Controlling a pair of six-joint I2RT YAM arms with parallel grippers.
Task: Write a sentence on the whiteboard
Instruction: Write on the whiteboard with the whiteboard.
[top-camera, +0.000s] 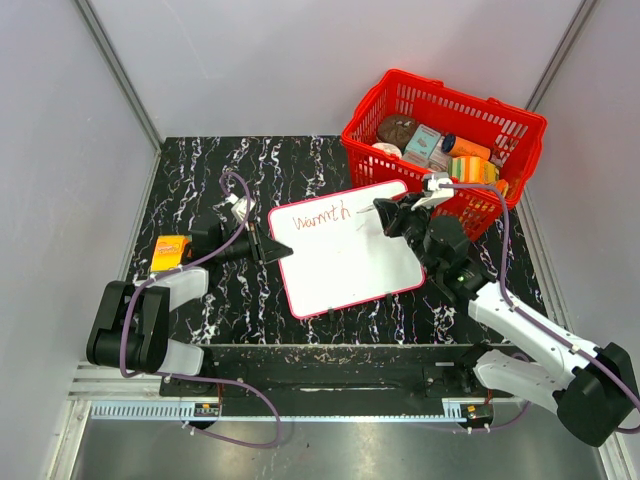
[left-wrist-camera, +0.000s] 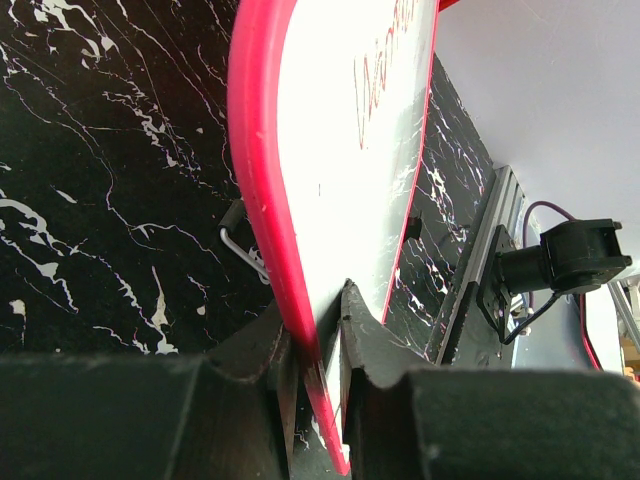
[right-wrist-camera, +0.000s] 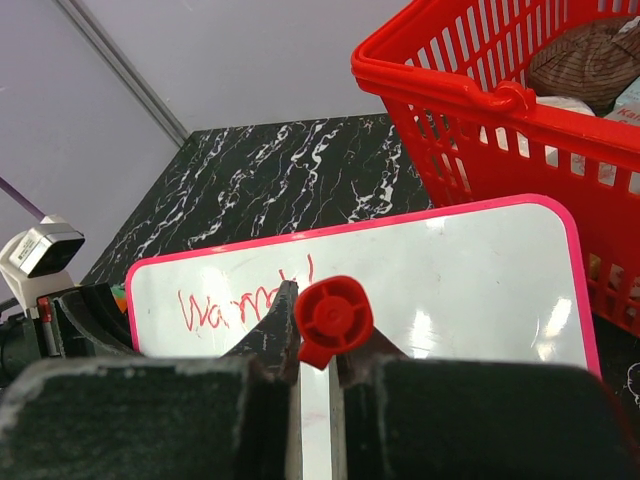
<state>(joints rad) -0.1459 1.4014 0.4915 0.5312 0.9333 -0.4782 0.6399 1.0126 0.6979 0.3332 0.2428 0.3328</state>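
Whiteboard (top-camera: 350, 260) near the counter (top-camera: 200, 170) centre carries a sentence (top-camera: 318, 216): "Warmth".
My left tool (left-wrist-camera: 320, 335) pinches its left edge; my right tool (right-wrist-camera: 318, 335) pinches a red marker (right-wrist-camera: 333, 318).

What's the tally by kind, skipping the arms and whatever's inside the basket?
whiteboard: 1
red basket: 1
red-capped marker: 1
orange box: 1
Total: 4
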